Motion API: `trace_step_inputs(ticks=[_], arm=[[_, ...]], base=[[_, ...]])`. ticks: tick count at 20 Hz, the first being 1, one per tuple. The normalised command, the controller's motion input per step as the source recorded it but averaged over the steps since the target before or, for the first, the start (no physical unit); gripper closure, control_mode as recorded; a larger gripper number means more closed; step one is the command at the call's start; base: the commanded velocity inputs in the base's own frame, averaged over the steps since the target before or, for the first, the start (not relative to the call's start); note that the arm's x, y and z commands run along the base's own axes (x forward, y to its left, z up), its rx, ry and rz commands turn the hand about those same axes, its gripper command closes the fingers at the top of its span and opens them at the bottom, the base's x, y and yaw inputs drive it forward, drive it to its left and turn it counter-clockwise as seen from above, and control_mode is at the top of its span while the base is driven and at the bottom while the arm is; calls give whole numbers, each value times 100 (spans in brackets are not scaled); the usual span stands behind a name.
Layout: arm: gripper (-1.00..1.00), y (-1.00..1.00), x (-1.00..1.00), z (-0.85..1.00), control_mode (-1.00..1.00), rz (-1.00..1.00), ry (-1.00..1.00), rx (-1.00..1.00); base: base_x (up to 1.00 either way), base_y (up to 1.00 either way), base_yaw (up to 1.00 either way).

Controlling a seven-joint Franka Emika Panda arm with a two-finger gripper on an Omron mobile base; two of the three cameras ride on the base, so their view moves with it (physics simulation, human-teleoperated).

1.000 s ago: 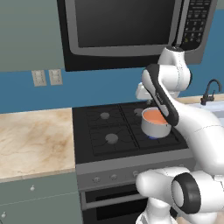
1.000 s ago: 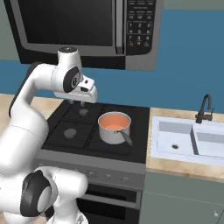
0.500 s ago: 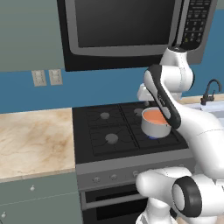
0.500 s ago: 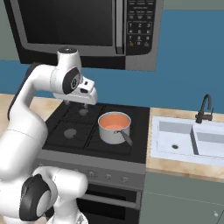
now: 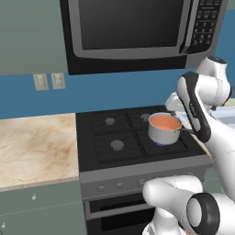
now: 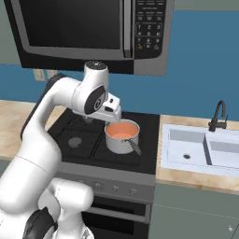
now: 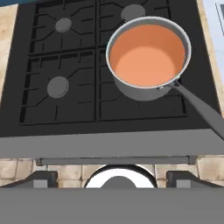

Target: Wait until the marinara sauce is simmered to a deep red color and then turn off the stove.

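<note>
A: What is nearest to the base?

B: The stove (image 5: 137,137), with its grey front panel and the row of knobs (image 5: 120,186). Behind the panel lies the black cooktop with four burners.

A: And where is the sauce?

B: The sauce (image 7: 147,54) is in the saucepan (image 7: 131,89) on the front right burner. It is a smooth orange disc, not a deep red. From the hand camera the dark handle (image 7: 203,111) runs toward the lower right corner. In the left base view I see a little blue under the pan.

A: Where is the gripper?

B: The gripper (image 6: 113,112) hangs in front of the stove, short of the saucepan, on its left in the right base view, well over the rim. It touches nothing.

A: Are the jaws wide or narrow?

B: They look wide; the fingertips are far apart in the hand camera.

A: What is farther away?

B: To the right there is the sink (image 6: 200,149) with a dark faucet (image 6: 218,116), to the left a beige tabletop (image 5: 32,147). Above the stove hangs the microwave (image 5: 137,32), on the blue wall (image 5: 114,89).
</note>
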Motion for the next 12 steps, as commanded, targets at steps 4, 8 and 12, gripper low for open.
trace_step_inputs(ticks=[4, 8, 12], arm=[[-100, -69, -22, -23, -100, 0, -9, 5], [-100, -50, -9, -29, -100, 0, -17, 2], [-100, -37, -10, -33, -100, 0, -24, 0]], base=[[0, 0, 0], [0, 0, 0], [0, 0, 0]])
